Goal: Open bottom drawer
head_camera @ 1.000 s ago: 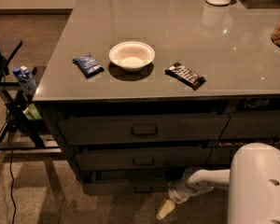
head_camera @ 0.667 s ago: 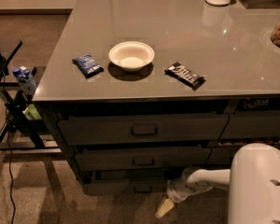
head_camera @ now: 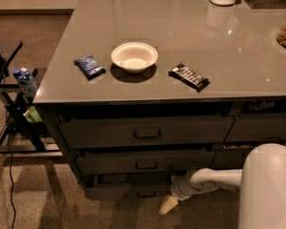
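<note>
The bottom drawer (head_camera: 119,191) is the slim dark-grey front lowest in the three-drawer stack, with a small handle (head_camera: 146,193) at its centre. Two taller drawer fronts (head_camera: 143,131) sit above it. My gripper (head_camera: 168,205) hangs low at the end of the white arm (head_camera: 214,178), which reaches in from the right. It is just right of and slightly below the bottom drawer's handle, close in front of the drawer front. A dark gap shows above the bottom drawer front.
On the grey countertop (head_camera: 190,27) lie a white bowl (head_camera: 134,56), a blue packet (head_camera: 89,66) and a dark snack bar (head_camera: 188,76). A stand with a bottle (head_camera: 25,80) is at the left. Narrower drawers (head_camera: 260,128) flank the right.
</note>
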Controlling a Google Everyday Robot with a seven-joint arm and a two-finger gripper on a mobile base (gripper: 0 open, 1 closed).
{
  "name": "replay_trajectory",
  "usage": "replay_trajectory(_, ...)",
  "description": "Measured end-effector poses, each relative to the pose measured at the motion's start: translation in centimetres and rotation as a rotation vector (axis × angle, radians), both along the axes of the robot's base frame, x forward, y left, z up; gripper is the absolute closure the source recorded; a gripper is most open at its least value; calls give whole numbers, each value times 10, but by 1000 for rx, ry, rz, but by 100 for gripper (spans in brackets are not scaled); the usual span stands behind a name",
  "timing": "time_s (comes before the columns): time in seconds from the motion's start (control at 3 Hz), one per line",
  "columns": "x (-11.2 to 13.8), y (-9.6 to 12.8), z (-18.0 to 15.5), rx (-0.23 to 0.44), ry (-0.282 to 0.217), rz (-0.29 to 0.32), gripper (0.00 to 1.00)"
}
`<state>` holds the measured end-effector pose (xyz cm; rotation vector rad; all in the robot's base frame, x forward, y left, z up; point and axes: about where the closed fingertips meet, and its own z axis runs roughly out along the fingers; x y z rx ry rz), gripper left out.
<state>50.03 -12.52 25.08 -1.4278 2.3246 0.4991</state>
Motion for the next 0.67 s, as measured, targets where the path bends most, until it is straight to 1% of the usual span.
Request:
replay_trajectory(0.33,8,-1,-9,-8,-5,-3,0)
replay_trajectory(0.67,14,-1,-28,-4,9,-4,0)
